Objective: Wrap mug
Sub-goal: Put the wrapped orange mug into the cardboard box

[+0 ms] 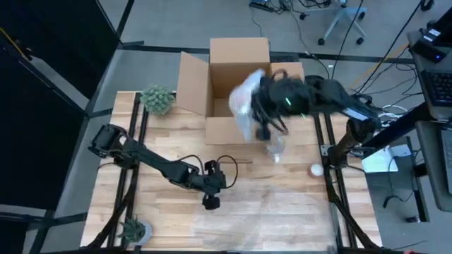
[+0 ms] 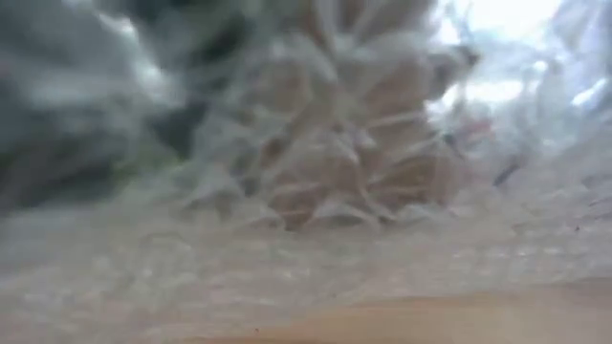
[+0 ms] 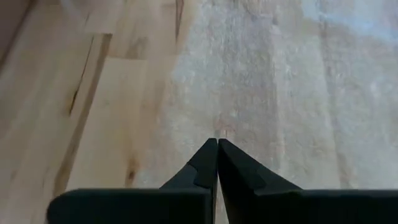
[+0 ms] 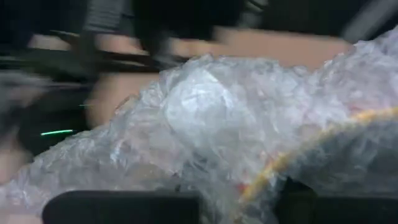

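Mug, wrapped in bubble wrap point(image 1: 248, 106), hung at the cardboard box point(image 1: 233, 77) far on the surface point(image 1: 282, 204), clamped in the right hand point(image 1: 267, 123); left hand point(image 1: 210, 202) closed, empty, near centre.

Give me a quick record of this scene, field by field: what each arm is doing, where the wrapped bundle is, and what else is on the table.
right gripper: over the front edge of the cardboard box, carrying the bubble-wrapped bundle
bundle contents: hidden by wrap; a yellow rim shows through in the right wrist view
left gripper: shut, empty, low over the table near its middle
bubble wrap sheet: lies flat on the table's near half
other items: small white ball by the right arm's base; two small plants on the left side
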